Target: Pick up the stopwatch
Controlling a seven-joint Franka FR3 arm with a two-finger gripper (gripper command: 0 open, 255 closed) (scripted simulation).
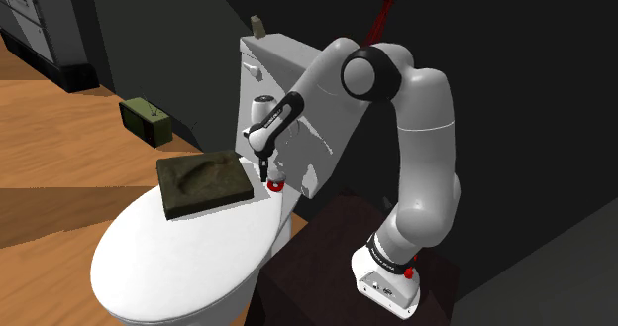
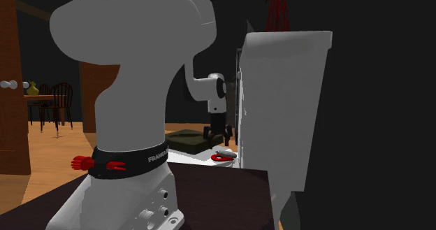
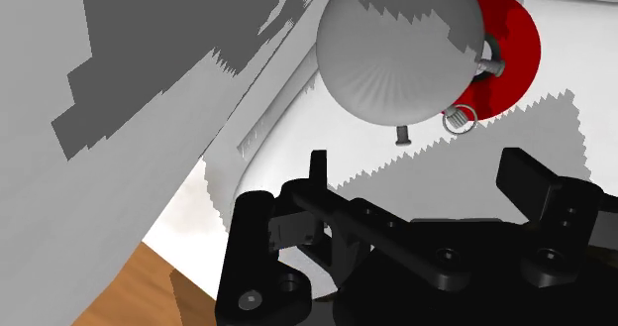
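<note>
1. Round stopwatch (image 3: 396, 56): red casing under a pale grey domed face, with short metallic stems and a small ring poking from the rim.
2. Lying flat on the smooth white surface at the back end of the toilet lid (image 1: 178, 265), close before the tank (image 1: 287, 61). In the shoulder view, at three o'clock of the pad and just beside it.
3. All-black, hard-edged gripper (image 1: 265, 175) pointing down, hovering just beside and above the stopwatch, at its ten to eleven o'clock in the shoulder view.
4. Fingers (image 3: 525, 180) spread well apart, clasping nothing. From the wrist camera, stopwatch beyond the fingertips rather than between them, untouched.
5. Dark olive pad (image 1: 203, 180): squarish, thick, soft-looking, with a dented top, flat on the lid toward the tank end.
6. Lid glossy white and oval. Tank boxy and white, closed by a flat cover, with a small tan object (image 1: 257, 25) at the cover's far corner.
7. Olive box (image 1: 147, 119) on the warm wood-plank floor (image 1: 59, 136), at ten o'clock of the pad and well apart from it. Shut, contents impossible to tell.
8. Arm (image 1: 416, 106) of rounded white shells and dark joints, rising from a dark brown boxy stand (image 1: 327, 245) at four o'clock of the toilet lid.
</note>
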